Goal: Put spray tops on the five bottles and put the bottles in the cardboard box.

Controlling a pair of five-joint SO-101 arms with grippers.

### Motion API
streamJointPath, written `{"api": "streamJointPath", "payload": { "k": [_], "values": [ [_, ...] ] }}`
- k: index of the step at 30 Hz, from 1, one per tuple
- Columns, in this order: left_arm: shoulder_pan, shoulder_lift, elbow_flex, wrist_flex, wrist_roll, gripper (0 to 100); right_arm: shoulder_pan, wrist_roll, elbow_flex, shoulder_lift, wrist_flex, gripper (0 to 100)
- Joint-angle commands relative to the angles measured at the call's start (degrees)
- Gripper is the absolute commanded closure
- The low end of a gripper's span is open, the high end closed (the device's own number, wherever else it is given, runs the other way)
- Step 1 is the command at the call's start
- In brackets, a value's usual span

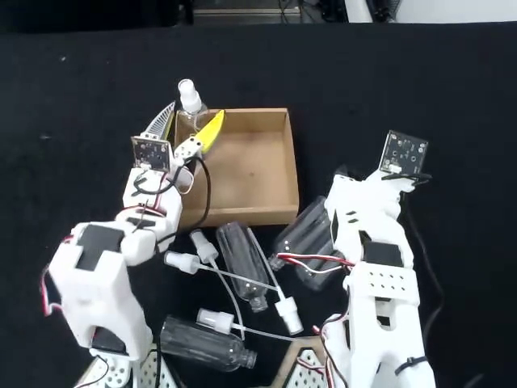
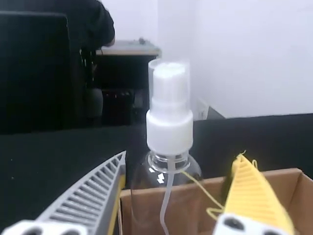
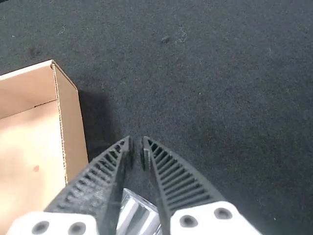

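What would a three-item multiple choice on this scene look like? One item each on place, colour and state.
1. Where does the upright clear plastic bottle with the white spray top stand?
A) at the far left corner of the brown cardboard box
B) beside the right arm's base
C) flat in the middle of the box

2. The left gripper has fingers that are:
A) both grey
B) one grey, one yellow
C) both yellow

3. The clear bottle on the table in front of the box is:
A) upright and capped
B) on its side with no top
C) held in a gripper

Answers: 1 A, the high view shows it at that corner, between the open fingers. 2 B, both colours show in the left wrist view. 3 B, it lies flat with a bare neck.
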Motion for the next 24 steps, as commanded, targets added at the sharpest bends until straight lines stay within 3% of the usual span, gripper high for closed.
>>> {"api": "streamJointPath", "payload": {
  "k": [1,14,20,24],
  "values": [
    [-0.5,-10.5,4.0,6.2,-0.4,69,0.6,0.2,-0.4,-1.6,-1.6,97.7],
    [-0.6,-35.8,15.4,27.3,1.8,69,0.6,0.2,-0.5,-1.5,-1.6,97.7],
    [-0.9,-51.2,18.8,46.4,1.8,69,0.6,0.2,-0.4,-1.5,-1.6,97.7],
    [-2.2,-63.3,18.7,64.4,1.8,69,0.6,0.2,-0.3,-1.5,-1.5,97.7]
  ]
}}
